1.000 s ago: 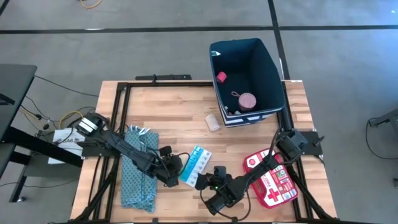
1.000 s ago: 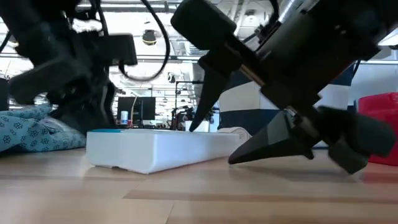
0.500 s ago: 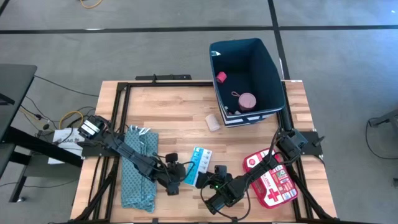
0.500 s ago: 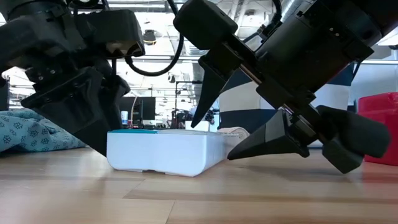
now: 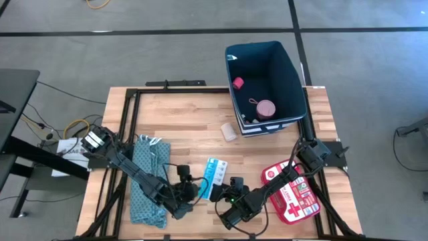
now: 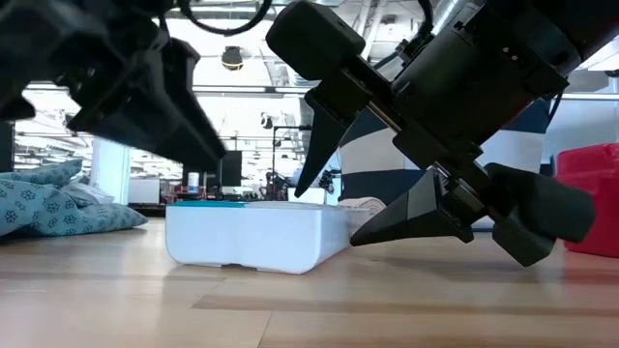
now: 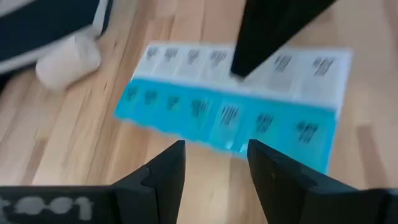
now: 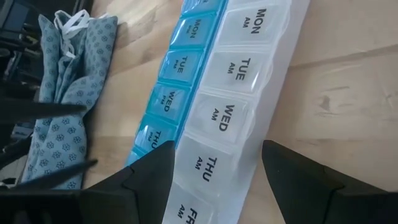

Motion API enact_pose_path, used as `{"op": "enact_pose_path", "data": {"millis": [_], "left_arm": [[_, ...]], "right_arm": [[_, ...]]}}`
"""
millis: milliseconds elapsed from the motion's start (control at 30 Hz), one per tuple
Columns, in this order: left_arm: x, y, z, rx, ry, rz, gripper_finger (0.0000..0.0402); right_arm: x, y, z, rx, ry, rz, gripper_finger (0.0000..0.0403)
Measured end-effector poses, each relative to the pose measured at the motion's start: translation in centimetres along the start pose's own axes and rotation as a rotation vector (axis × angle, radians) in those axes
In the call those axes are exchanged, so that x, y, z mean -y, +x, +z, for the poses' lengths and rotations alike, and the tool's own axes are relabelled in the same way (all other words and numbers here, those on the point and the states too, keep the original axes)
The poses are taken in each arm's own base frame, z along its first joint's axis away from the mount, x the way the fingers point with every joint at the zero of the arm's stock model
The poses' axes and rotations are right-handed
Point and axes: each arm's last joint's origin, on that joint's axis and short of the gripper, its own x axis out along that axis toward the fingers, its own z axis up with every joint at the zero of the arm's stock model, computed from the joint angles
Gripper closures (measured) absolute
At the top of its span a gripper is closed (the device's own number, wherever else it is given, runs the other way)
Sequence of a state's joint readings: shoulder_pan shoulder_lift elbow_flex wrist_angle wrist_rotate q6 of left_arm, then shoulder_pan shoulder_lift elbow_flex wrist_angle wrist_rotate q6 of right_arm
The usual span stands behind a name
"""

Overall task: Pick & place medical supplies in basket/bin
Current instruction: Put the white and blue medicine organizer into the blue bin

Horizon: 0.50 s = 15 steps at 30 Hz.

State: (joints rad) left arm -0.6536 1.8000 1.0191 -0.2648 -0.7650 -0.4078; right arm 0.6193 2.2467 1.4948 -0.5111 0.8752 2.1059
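Note:
The light blue and white pill organizer (image 5: pixel 214 175) lies flat on the table near its near edge, also seen in the low view (image 6: pixel 256 237). My left gripper (image 5: pixel 189 194) is open and hovers above the table just left of it (image 7: pixel 214 146). My right gripper (image 5: pixel 217 193) is open at the organizer's near end, with one finger on each side (image 8: pixel 217 149). The red-and-white first aid pouch (image 5: pixel 294 191) lies under the right arm. The beige bandage roll (image 5: pixel 229 131) lies beside the navy bin (image 5: pixel 281 73). The bin holds the pink cube (image 5: pixel 237 83) and the pink tape roll (image 5: pixel 265 108). My right gripper has its fingers (image 8: pixel 149 180) slanting down on either side of the organizer's near end (image 8: pixel 205 168). Whether they touch it, I cannot tell. The organizer lies flat on the table.
The folded teal patterned cloth (image 5: pixel 148 181) lies under the left arm at the table's left. The bin stands at the far right corner. Bare wood shows in the table's middle and far left.
My left gripper pushed the organizer's left end toward the right, so the strip turned and slid closer to my right gripper. The left gripper then rose off the table and drew back toward the near edge.

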Motion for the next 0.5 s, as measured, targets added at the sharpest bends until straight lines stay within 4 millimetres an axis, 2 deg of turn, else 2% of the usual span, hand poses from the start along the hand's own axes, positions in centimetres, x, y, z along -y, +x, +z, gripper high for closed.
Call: {"op": "enact_pose_path", "data": {"millis": [167, 367, 500], "left_arm": [[0.1, 0.2, 0.5, 0.026, 0.001, -0.032, 0.0237], [-1.2, 2.0, -1.2, -0.024, -0.053, -0.036, 0.0237], [-1.5, 2.9, -1.9, 0.066, -0.101, -0.122, 0.0237]], "right_arm": [[0.0, 0.0, 0.0, 0.002, -0.001, 0.001, 0.0168], [-0.1, 0.0, 0.0, 0.005, 0.010, 0.011, 0.0168], [-0.2, 0.0, -0.1, 0.005, 0.026, 0.018, 0.0168]]}}
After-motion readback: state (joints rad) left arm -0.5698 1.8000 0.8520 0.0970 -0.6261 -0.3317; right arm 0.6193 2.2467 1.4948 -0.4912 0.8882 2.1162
